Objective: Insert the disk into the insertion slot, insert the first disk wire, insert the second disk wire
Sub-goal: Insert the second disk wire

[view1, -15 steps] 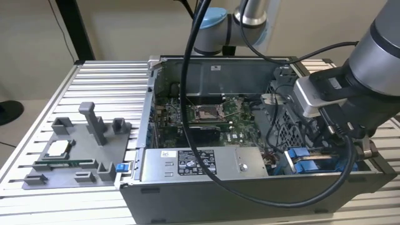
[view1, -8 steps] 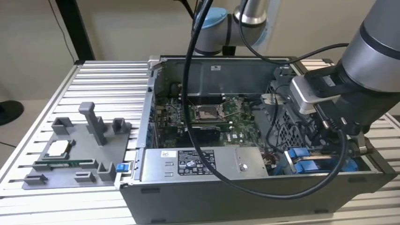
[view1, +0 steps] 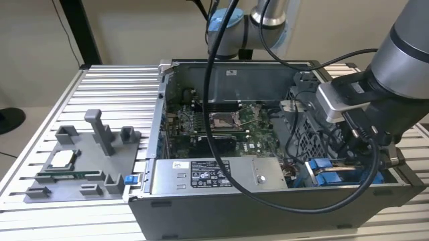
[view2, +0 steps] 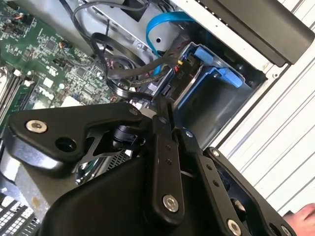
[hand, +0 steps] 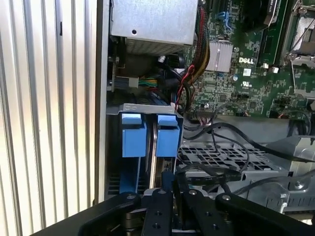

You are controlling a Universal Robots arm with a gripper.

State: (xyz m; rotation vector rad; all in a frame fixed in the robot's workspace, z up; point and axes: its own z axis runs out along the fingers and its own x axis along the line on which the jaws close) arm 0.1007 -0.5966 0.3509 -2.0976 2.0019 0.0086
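Note:
The disk (view1: 333, 169), in its blue carrier, sits inside the insertion slot (view1: 315, 145) at the case corner on the exterior view's right. In the first wrist view its two blue carrier tabs (hand: 134, 136) stand side by side under the slot's grey metal rim (hand: 142, 108). My gripper (view1: 375, 150) hangs just over that corner. Its black fingers (view2: 161, 147) are drawn together, with the tips beside a black wire connector (view2: 168, 87) at the disk's blue end (view2: 216, 73). Whether anything is pinched between them I cannot tell. A blue flat wire (view2: 162, 23) loops nearby.
The open computer case (view1: 268, 206) stands on a ribbed aluminium table (view1: 114, 95). The grey power-supply box (view1: 214, 175) lies along its front, the motherboard (view1: 221, 125) behind it. A grey fixture tray (view1: 80, 160) is at the exterior view's left. Black cables (hand: 211, 172) cross a perforated cage.

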